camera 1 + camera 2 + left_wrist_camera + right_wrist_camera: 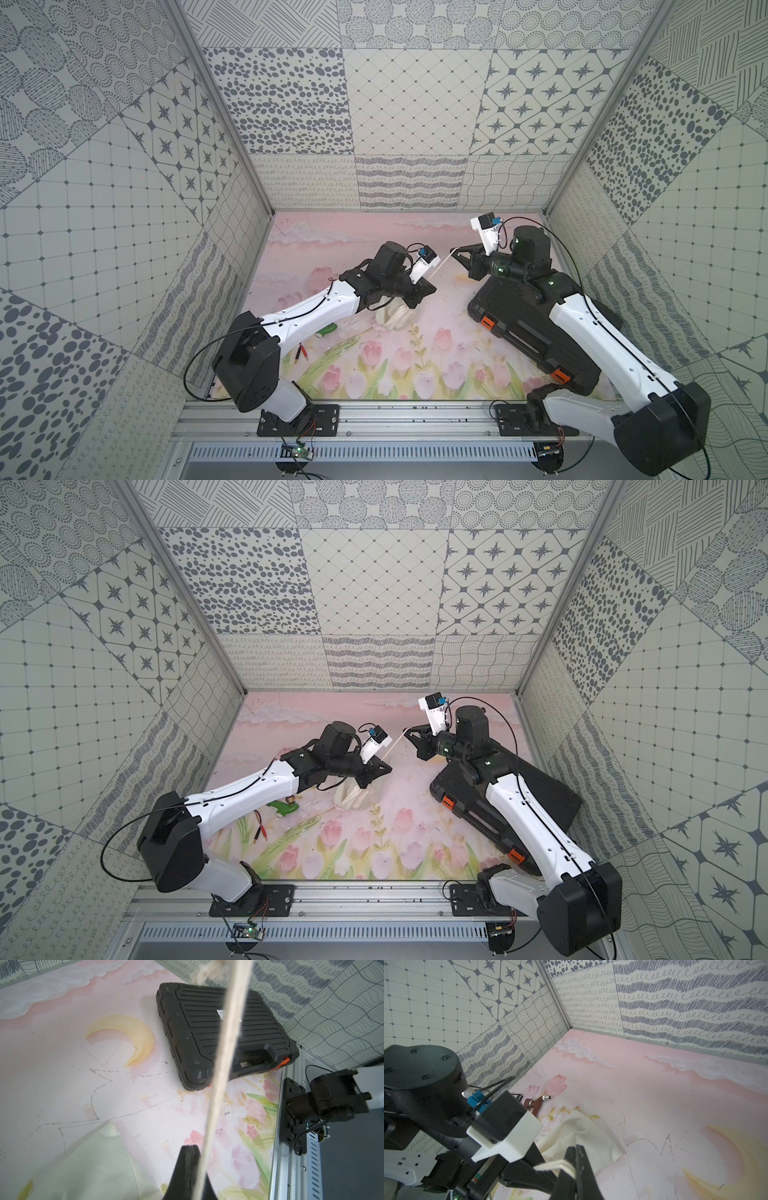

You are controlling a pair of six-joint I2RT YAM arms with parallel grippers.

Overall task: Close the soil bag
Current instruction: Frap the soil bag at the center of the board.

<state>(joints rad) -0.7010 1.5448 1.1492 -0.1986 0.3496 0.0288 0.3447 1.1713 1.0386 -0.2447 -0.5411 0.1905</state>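
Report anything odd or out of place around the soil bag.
The cord runs straight past the shut left tool to the right tool, which pinches it; its end looks frayed. The soil bag lies crumpled beneath the left tool. No spilled soil shows.

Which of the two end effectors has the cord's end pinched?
The right end effector: the cord end is clamped between its tips. The left end effector is shut with the cord running alongside.
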